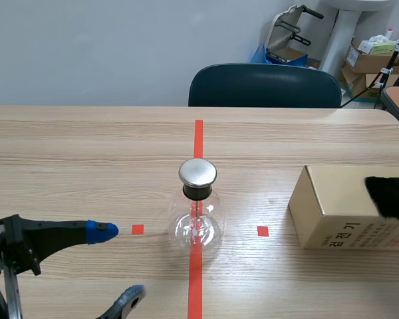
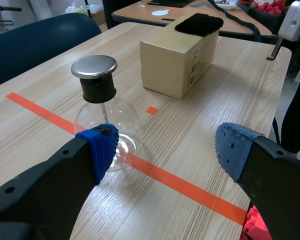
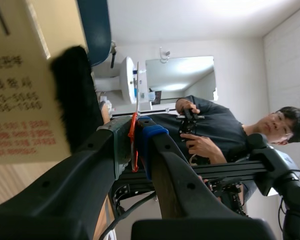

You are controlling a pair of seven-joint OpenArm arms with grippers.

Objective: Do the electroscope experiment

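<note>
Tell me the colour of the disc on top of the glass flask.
The disc is shiny silver-grey; the left wrist view shows it best.

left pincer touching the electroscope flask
Apart. The scene view shows bare table between the left pincer and the electroscope flask.

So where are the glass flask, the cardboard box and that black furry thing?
glass flask (image 1: 210, 226), scene view, its round belly.
cardboard box (image 1: 332, 189), scene view, its top face.
black furry pad (image 2: 199, 24), left wrist view, its upper side.
</note>
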